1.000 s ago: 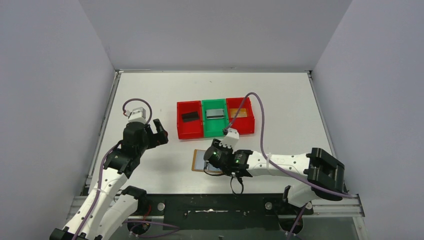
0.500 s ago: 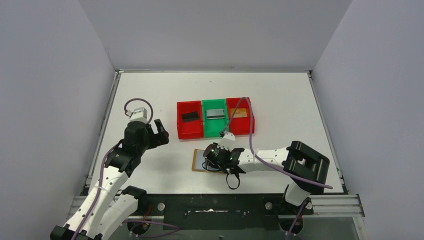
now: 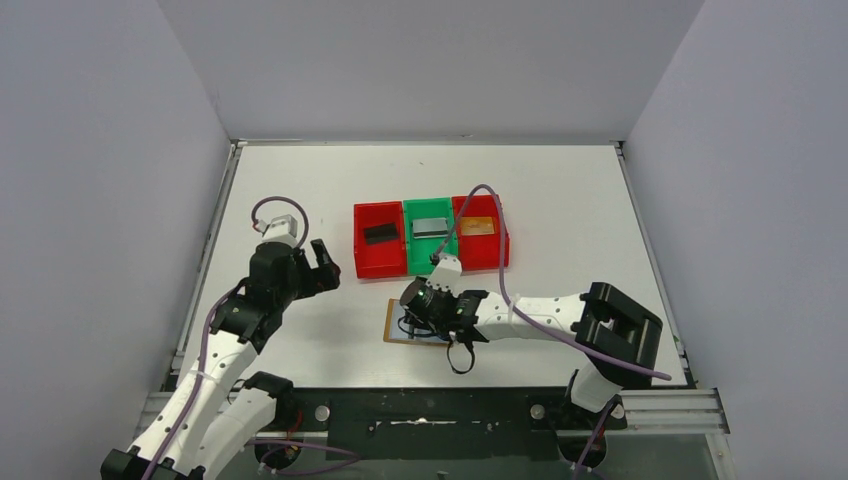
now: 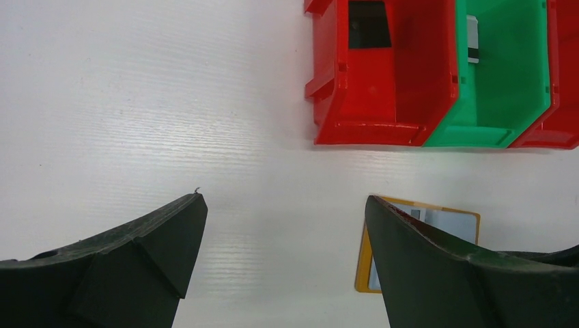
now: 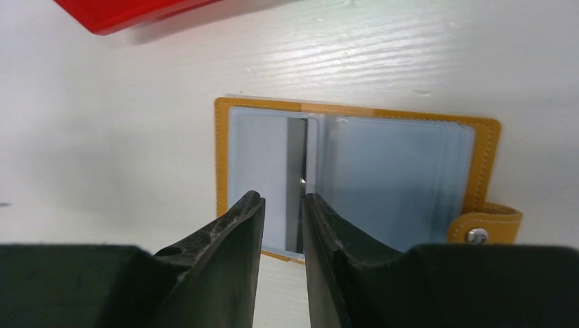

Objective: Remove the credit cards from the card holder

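The card holder (image 3: 394, 322) lies open and flat on the white table near the front edge, orange-tan with two pale blue-grey panels (image 5: 396, 164) and a side tab (image 5: 486, 225). A grey strip (image 5: 295, 171) shows at its spine; I cannot tell whether it is a card. My right gripper (image 5: 283, 199) hovers low over the left panel beside the spine, jaws a narrow gap apart with nothing between them; the top view shows my right gripper (image 3: 414, 320) covering most of the holder. My left gripper (image 3: 325, 262) is wide open and empty, off to the holder's left. Its right finger hides part of the card holder (image 4: 447, 222).
Behind the holder stand three joined bins. The left red bin (image 3: 372, 256) holds a black card (image 3: 379, 232). A grey card (image 3: 432, 226) lies in the green bin (image 3: 428, 260). The right red bin (image 3: 487, 250) holds an orange card (image 3: 479, 226). Grey walls enclose the table.
My right arm has shifted left, bringing its gripper further over the holder, and its jaws have narrowed. My left gripper has edged slightly right.
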### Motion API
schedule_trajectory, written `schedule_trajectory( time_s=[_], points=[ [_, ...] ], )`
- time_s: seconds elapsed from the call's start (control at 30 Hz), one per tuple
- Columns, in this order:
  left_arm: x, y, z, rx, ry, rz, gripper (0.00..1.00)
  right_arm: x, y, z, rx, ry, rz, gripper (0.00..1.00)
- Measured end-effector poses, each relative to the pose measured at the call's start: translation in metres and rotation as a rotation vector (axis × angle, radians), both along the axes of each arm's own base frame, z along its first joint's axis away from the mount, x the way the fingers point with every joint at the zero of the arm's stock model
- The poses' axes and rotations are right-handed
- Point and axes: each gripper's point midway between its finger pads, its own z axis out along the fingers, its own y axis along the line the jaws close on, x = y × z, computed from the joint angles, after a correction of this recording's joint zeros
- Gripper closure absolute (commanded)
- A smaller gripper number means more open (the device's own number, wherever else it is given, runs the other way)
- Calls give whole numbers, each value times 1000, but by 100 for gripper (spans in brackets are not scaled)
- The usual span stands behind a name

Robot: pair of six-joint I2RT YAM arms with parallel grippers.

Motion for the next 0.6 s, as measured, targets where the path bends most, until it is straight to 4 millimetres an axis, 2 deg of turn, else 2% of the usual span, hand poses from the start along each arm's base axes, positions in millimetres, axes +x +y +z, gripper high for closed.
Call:
schedule_trajectory(
  time_s=[0.1,0.27,0.6],
  points=[
    [0,-2,-1,-4,6,-7,12,2,14,7,55,-17,30,70],
    [0,-2,-2,-5,10,-11,12,2,20,5,101,7,48,71],
    [0,-3,-2,-4,11,-14,12,-10,-10,-26,39,87,-20,69]
  ],
)
